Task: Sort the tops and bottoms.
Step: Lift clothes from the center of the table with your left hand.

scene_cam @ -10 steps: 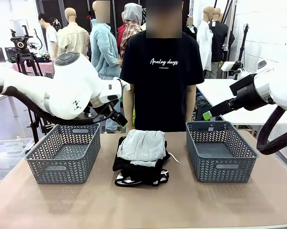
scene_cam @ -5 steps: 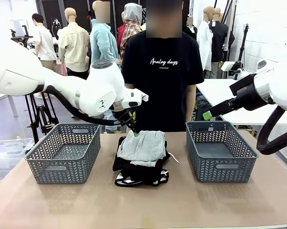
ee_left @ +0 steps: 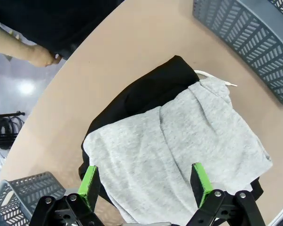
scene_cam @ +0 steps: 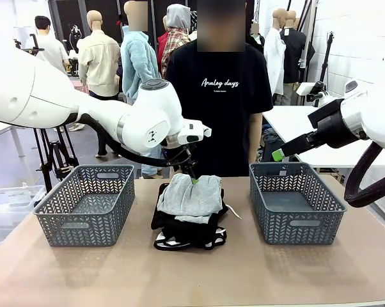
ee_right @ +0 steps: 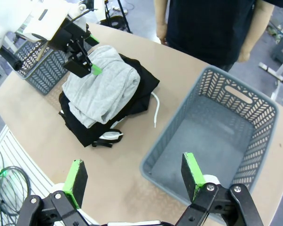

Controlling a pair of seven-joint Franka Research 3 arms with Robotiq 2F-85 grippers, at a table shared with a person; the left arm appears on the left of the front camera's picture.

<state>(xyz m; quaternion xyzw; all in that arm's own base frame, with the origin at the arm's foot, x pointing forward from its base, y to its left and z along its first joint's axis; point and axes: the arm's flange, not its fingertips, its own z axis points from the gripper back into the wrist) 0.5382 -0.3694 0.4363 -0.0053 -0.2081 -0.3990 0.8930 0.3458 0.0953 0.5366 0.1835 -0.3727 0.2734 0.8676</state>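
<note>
Here, left gripper (ee_left: 144,178) gapes wide over grey top (ee_left: 179,141); right gripper (ee_right: 133,170) wide too.

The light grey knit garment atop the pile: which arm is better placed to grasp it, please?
Left: the left gripper, open, hangs over the light grey knit garment; the right gripper is far off.

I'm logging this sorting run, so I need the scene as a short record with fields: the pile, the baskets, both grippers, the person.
pile: middle of the table; grey knit top uppermost, black garments under it, white shorts with black piping at the bottom
baskets: left basket and right basket flank the pile; no garment in either
left gripper: open, poised at the grey knit top's far edge; contact unclear
right gripper: open, raised near the right basket, holding nothing
person: standing at the far side, arms down
</note>
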